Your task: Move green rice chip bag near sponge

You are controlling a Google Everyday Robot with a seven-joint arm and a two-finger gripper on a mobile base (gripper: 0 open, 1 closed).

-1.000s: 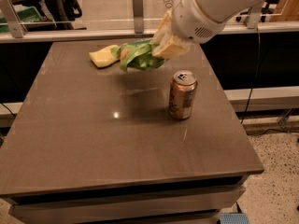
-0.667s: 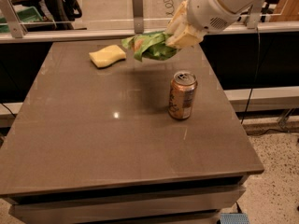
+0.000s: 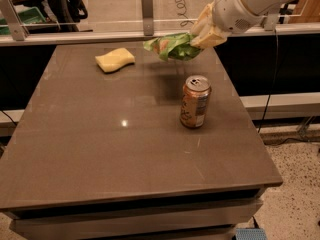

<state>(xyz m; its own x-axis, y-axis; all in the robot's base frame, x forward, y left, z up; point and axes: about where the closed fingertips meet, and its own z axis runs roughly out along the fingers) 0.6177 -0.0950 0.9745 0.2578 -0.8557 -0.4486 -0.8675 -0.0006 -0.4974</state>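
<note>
The two-finger claw (image 3: 199, 38) hangs above the far right of the brown table (image 3: 100, 159), still clamped on the light green crinkly rice chip bag (image 3: 170, 46). The claw has moved rightward, so the pale yellow wavy sponge (image 3: 115, 60), down-left of it, now lies farther off. Placing remains.

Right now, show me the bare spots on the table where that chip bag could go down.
The pincer holds the chip bag above the far edge. Bare table lies between sponge and can, and across the whole near half. Only the can's spot is tight.
</note>
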